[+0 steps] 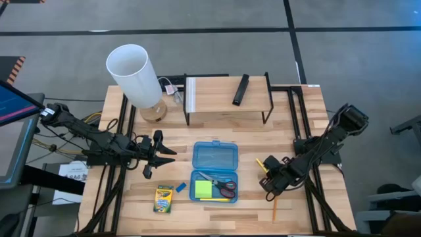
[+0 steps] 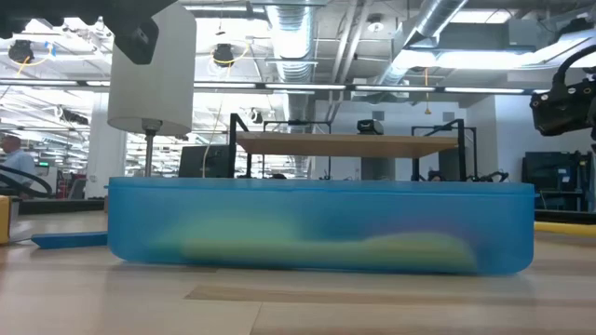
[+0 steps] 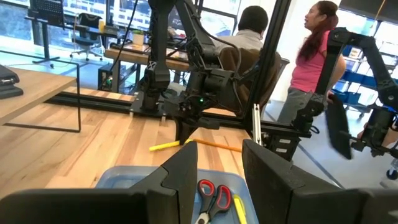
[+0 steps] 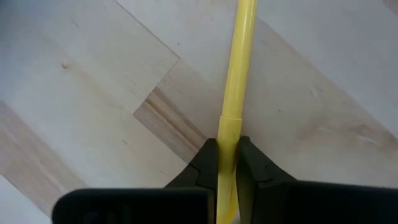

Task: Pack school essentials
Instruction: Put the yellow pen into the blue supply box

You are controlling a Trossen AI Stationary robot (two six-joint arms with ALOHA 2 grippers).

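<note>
The yellow stick [image 4: 235, 74] is lying on the tabletop [image 1: 309, 138] right of the blue case [image 1: 214, 171], and the right pincer [image 1: 268, 182] is clamping on it: the pickup step. Next it probably needs lifting over the case's rim. The left pincer [image 1: 152, 155] is waiting with fingers apart beside the case.

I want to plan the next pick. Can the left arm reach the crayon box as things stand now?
Probably yes. The crayon box lies flat on the table beside the blue case, just below the left hand in the high view, and nothing stands between them.
</note>
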